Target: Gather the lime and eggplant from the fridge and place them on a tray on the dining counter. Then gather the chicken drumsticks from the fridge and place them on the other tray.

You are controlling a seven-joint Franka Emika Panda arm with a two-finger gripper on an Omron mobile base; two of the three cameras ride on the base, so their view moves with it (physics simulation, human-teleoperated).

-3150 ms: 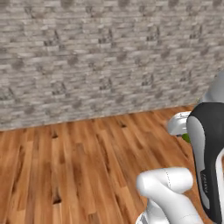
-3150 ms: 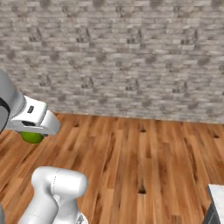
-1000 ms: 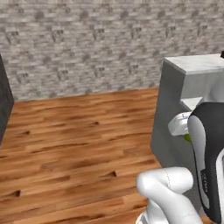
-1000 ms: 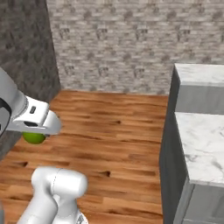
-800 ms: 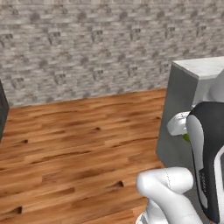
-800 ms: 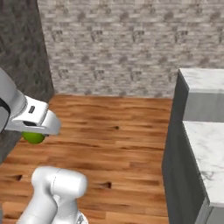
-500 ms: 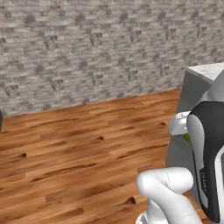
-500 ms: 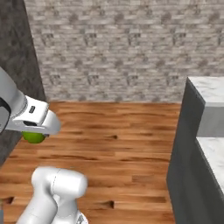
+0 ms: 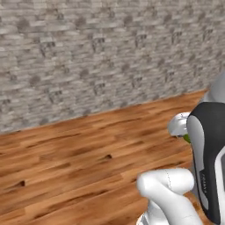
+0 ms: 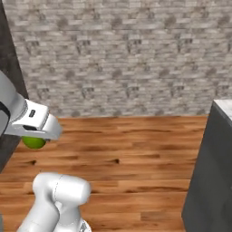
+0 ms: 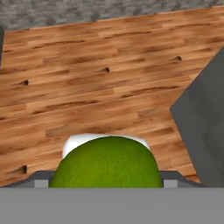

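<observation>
Hand view: the round green lime [image 11: 105, 162] is clamped between the jaws of the white two-finger gripper [image 11: 106, 175], high above the brown wooden plank floor [image 11: 87, 87]. It is carried this way, presumably, for transport to a tray. A dark grey counter block [image 10: 210, 176] is seen right of the lime, well apart.

Lime [image 11: 105, 162]: lower half hidden by gripper body in hand view; in right base view mostly hidden under the claw [image 10: 35, 136].
</observation>
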